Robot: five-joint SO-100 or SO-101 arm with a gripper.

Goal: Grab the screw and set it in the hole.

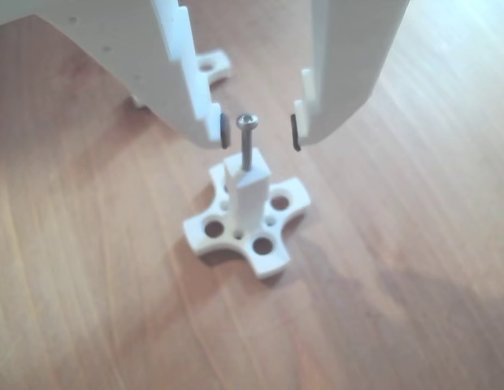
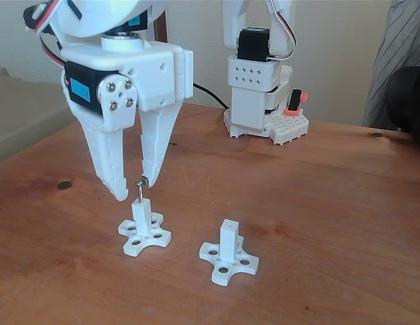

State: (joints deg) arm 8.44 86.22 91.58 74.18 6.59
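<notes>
While the small thin silver metal screw [image 1: 248, 142] stands straight up in the hole at the top of the square white plastic post [image 1: 248, 199], the white plastic gripper [image 1: 258, 130] hangs right over it in the other view. Its two fingers are spread apart, one on each side of the round screw head, and I see a little gap on both sides, so it is not pinching anything. The post sits on a cross-shaped white base on the brown wooden table [image 1: 414, 268]. In the fixed view, the gripper [image 2: 132, 188] points down, the screw [image 2: 139, 191] pokes up between its tips, and a second white post [image 2: 228, 237] stands nearby to the right. The screw is still to be grabbed, so closing the fingers on it comes next.
</notes>
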